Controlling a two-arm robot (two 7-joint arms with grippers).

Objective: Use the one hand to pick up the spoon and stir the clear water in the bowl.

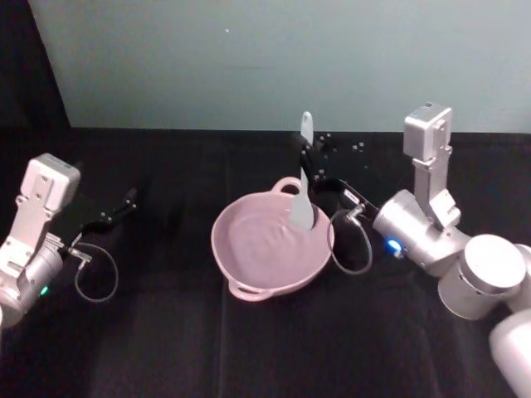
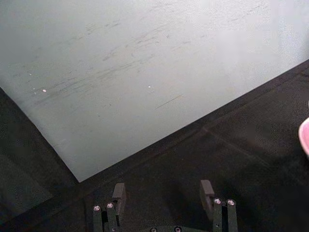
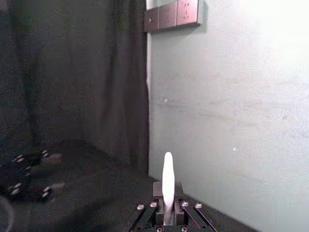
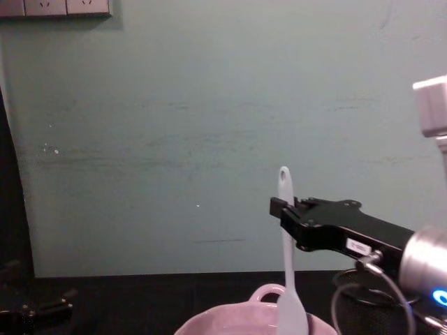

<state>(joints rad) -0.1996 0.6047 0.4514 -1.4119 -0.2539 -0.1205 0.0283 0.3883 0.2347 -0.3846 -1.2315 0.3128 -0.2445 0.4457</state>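
The pale pink bowl (image 1: 249, 269) sits mid-table, with faint ripples of clear water (image 1: 261, 240) inside. The white spoon (image 1: 306, 133) stands nearly upright, its flat head (image 1: 301, 214) dipped into the bowl near the far right rim. My right gripper (image 1: 310, 163) is shut on the spoon's handle, reaching in from the right. In the chest view the spoon (image 4: 284, 230) rises from the bowl (image 4: 230, 322), held by the right gripper (image 4: 283, 209). In the right wrist view the handle end (image 3: 167, 179) sticks up from the shut right gripper (image 3: 167, 208). My left gripper (image 1: 120, 209) rests open at the far left.
Black cloth covers the table, with a pale green wall (image 1: 274, 58) behind it. A cable loop (image 1: 353, 245) hangs off the right wrist beside the bowl's rim. The bowl's edge (image 2: 305, 137) shows in the left wrist view beyond the open left gripper (image 2: 162, 191).
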